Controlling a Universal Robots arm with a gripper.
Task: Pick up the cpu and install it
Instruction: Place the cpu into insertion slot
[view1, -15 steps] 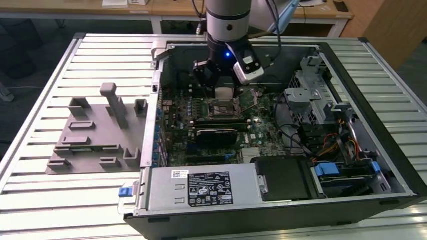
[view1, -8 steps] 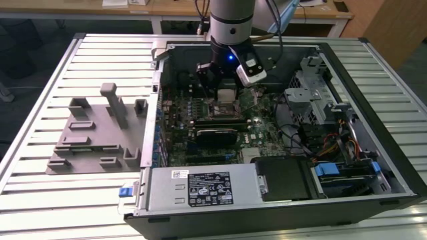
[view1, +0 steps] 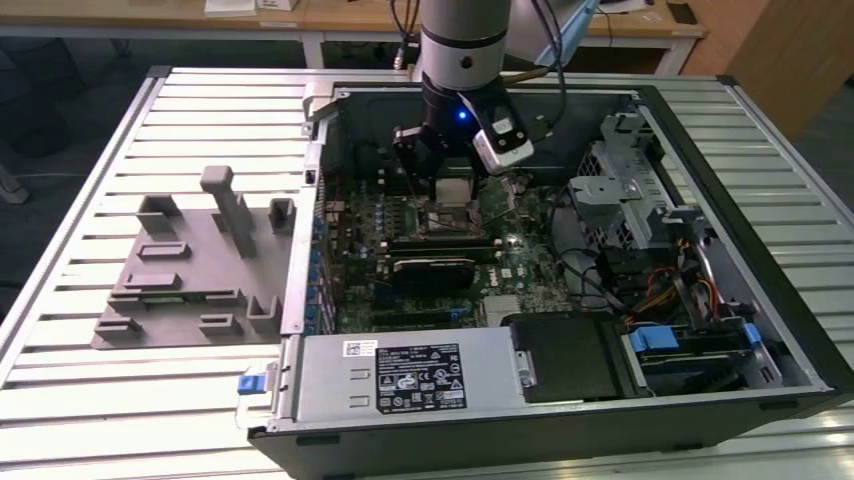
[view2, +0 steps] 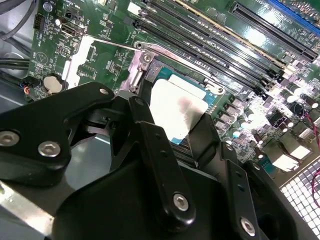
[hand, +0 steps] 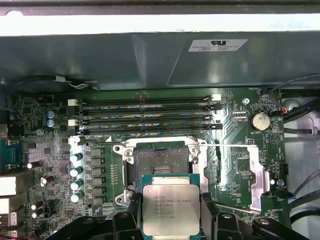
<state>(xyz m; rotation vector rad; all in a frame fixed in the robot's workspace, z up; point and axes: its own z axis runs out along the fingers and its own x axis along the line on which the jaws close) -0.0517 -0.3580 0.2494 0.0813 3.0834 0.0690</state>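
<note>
Two black fingers (hand: 207, 210) of the gripper (hand: 171, 212) are clamped on opposite edges of the cpu (hand: 171, 200), holding it flat with its pale silver lid facing up. In the first wrist view the chip hangs just above the green motherboard (hand: 240, 150), partly overlapping the frame of the open socket (hand: 155, 160), whose pin field lies uncovered near the memory slots (hand: 145, 115). In the exterior view the arm (view1: 463, 40) reaches down into the open computer case (view1: 400, 440) on a slatted table (view1: 80, 180), with a grey holder tray (view1: 187, 280) well apart on the exterior view's left
</note>
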